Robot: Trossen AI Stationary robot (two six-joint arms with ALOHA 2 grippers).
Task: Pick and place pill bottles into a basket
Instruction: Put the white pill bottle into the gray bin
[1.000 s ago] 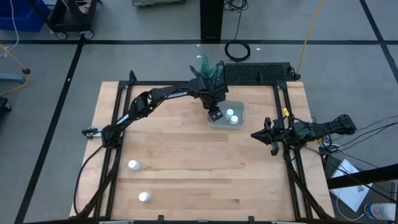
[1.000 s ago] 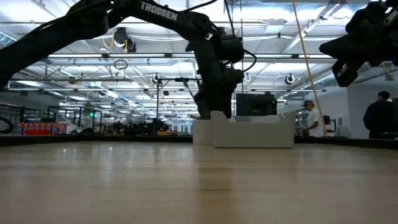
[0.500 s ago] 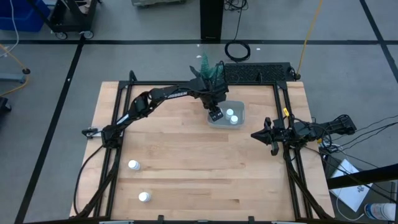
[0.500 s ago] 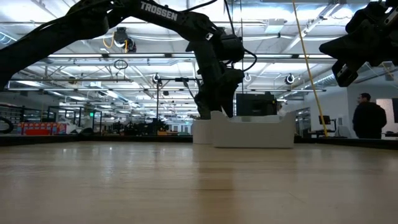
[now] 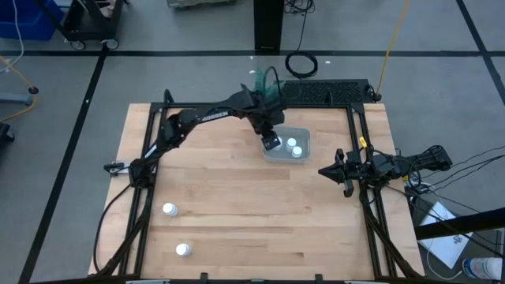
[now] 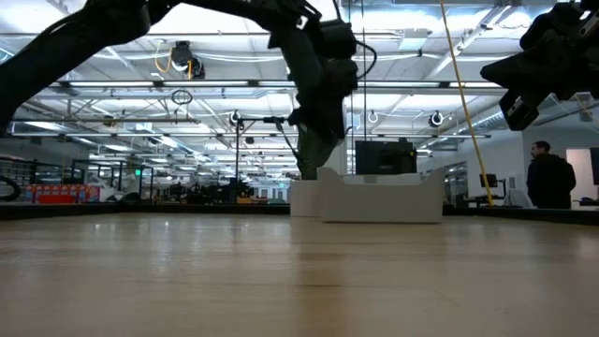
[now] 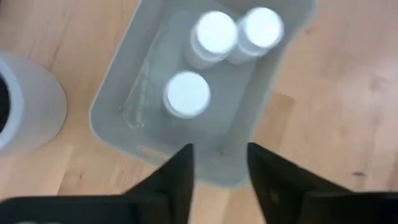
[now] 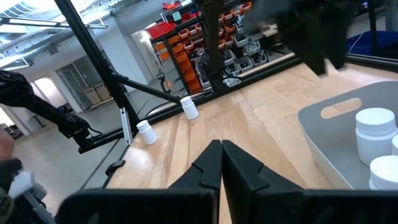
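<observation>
My left claw (image 5: 271,142) hangs above the basket's (image 5: 303,151) nine o'clock edge, at about one o'clock from the table's (image 5: 237,205) centre. From my left wrist I look straight down between my two fingers (image 7: 180,174): they stand a little apart with nothing between them, and the basket's rim (image 7: 109,121) lies below them. I hold nothing.

Three bottles stand upright in the basket. In the wrist view two of them (image 7: 215,32) (image 7: 262,27) touch side by side, and the third (image 7: 186,94) stands alone, nearer my fingers. From above I can make out two white caps (image 5: 291,143) (image 5: 297,152) in the bin and part of a third beside my claw.

Just beside the basket, at its eleven o'clock, is a white pot (image 7: 25,109) with green leaves (image 5: 263,81).

Two more bottles wait on the bare wood well away, toward seven o'clock of the table: one (image 5: 168,209) and, at its five o'clock, another (image 5: 183,250). My right wrist camera sees them too, far across the boards (image 8: 189,107) (image 8: 147,132).

My right claw (image 5: 323,170) idles at the table's three o'clock side, over the wood, its fingers (image 8: 208,165) pressed together on nothing.

In the low view a person (image 6: 550,180) stands in the room beyond the table.
</observation>
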